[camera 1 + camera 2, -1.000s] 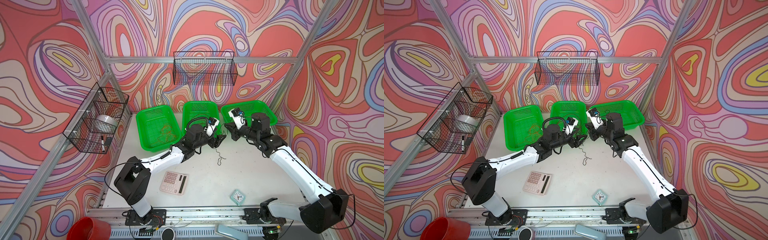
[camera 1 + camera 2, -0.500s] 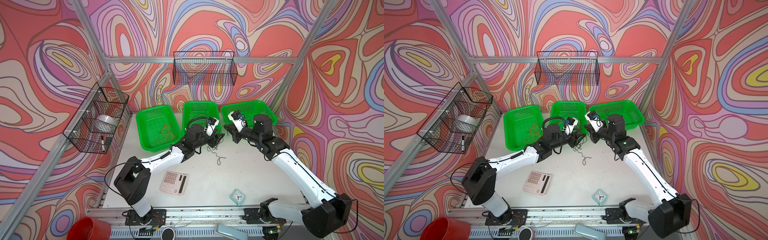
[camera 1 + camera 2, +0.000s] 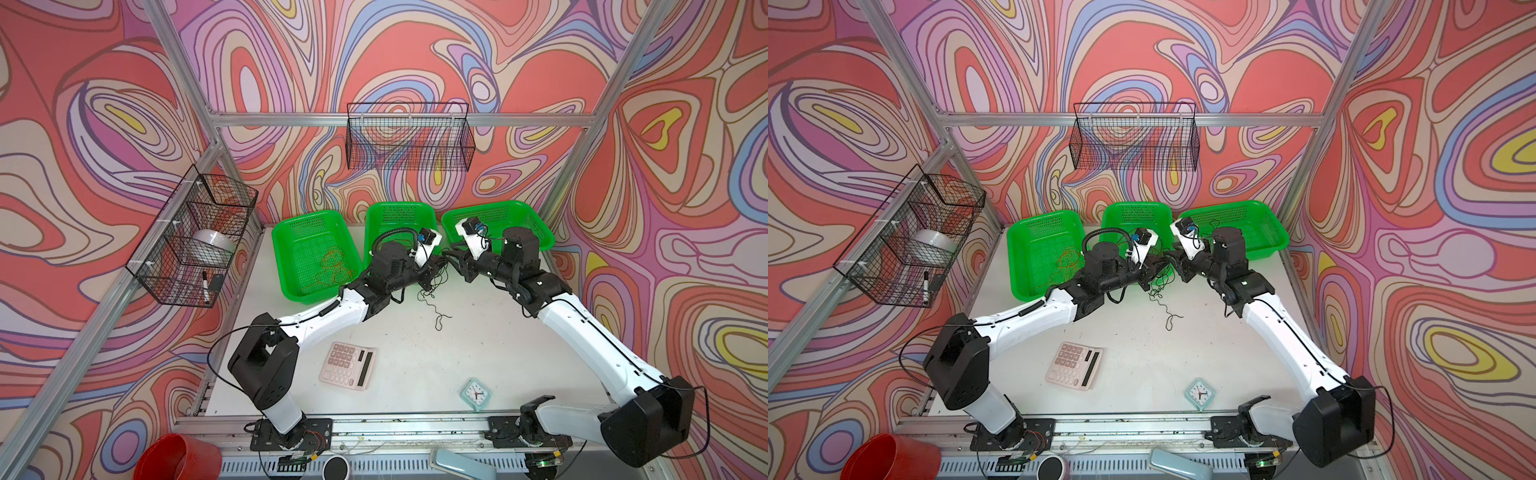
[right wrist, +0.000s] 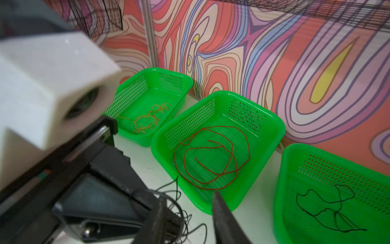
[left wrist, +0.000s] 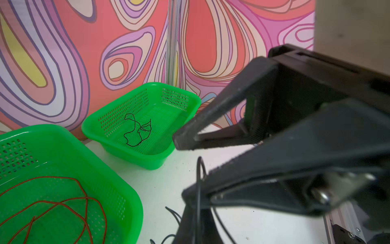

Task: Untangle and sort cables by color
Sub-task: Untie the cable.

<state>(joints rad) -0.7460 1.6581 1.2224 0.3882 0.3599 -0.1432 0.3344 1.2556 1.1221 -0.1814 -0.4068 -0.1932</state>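
Swirling red, pink and purple walls (image 3: 415,62) enclosed a white tabletop (image 3: 478,353). Silver metal posts (image 3: 179,54) framed them, and a black wire basket (image 3: 409,137) hung on the back wall.

The left arm (image 3: 320,320) and the right arm (image 3: 582,328) both have white link shells and black joint housings. Each wrist has a white camera box (image 4: 48,80). The fingers (image 5: 221,114) are black and tapered, with a silver screw (image 5: 321,197). A thin black cable (image 3: 210,355) loops by the left shoulder.
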